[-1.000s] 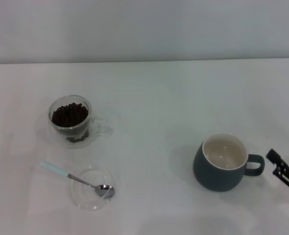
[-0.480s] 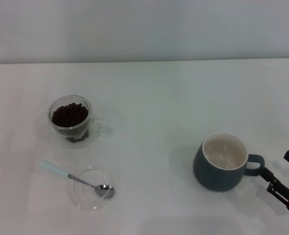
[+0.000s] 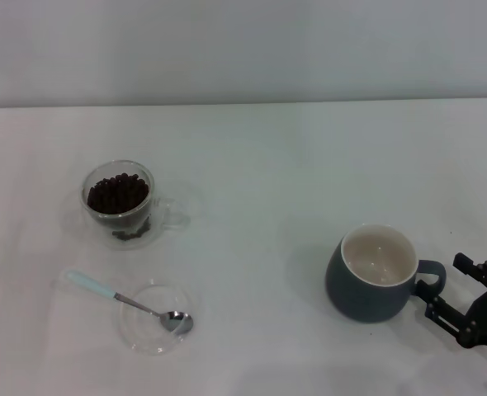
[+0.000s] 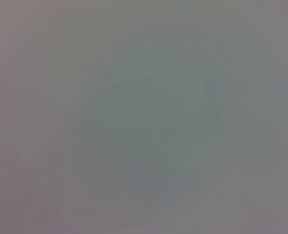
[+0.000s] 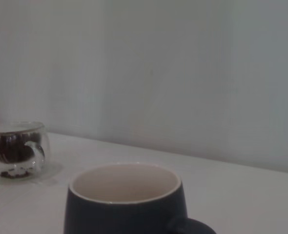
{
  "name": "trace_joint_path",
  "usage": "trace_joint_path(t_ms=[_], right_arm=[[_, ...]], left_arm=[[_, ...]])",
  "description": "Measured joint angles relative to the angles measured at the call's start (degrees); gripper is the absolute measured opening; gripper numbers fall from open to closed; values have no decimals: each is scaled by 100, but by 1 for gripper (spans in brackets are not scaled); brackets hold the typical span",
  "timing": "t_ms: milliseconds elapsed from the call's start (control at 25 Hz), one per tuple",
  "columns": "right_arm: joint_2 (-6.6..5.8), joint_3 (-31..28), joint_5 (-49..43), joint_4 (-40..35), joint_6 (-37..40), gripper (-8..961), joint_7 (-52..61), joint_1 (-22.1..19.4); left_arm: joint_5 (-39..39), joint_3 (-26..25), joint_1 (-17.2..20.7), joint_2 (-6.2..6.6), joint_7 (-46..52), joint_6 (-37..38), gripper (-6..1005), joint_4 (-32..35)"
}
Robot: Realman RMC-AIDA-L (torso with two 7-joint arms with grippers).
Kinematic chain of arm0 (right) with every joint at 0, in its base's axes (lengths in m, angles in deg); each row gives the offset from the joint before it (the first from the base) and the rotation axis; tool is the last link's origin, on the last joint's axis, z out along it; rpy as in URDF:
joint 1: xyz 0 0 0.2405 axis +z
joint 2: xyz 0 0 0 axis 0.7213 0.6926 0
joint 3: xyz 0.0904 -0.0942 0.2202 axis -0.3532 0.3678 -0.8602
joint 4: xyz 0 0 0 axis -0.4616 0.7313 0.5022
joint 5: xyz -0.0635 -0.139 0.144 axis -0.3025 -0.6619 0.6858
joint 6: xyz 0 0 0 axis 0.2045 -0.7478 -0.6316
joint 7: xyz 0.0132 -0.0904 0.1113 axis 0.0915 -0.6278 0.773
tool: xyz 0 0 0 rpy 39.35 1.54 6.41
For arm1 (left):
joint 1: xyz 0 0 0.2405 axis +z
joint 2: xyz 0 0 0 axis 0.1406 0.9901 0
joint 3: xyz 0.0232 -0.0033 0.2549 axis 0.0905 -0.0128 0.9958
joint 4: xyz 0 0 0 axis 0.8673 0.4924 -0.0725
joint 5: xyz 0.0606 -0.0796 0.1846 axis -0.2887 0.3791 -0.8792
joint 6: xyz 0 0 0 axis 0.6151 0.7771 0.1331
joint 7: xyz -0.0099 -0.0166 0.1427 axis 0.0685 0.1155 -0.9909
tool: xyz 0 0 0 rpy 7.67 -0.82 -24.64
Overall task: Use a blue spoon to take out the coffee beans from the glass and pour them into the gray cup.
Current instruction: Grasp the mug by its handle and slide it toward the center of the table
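Note:
The glass (image 3: 118, 202), filled with dark coffee beans (image 3: 117, 193), stands at the left of the white table; the right wrist view shows the glass (image 5: 17, 149) too, beyond the cup. The blue spoon (image 3: 115, 296) lies in front of it, bowl resting in a shallow clear dish (image 3: 154, 320). At the right stands the gray cup (image 3: 374, 279), cream inside, handle pointing right; the gray cup (image 5: 127, 204) fills the near part of the right wrist view. My right gripper (image 3: 451, 289) is open just beside the cup's handle, holding nothing. No left gripper shows in any view.
The white table (image 3: 260, 165) runs back to a pale wall. Bare tabletop lies between the glass and the gray cup. The left wrist view is a blank grey field.
My right gripper has come down toward the table, ending close beside the gray cup's handle. Glass, spoon and cup have not moved.

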Motion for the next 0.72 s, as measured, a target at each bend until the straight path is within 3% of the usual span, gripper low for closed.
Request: trace_joint_path(t_ms=[280, 480, 720], right_arm=[[0, -73, 97, -98, -90, 770, -108, -21], [0, -91, 178, -107, -135, 598, -157, -14], [0, -86, 183, -174, -145, 461, -182, 0]], left_arm=[[16, 0, -19, 0, 0, -28, 884, 26], [16, -1, -22, 0, 0, -36, 885, 67], [15, 0, -70, 9, 0, -72, 885, 69]])
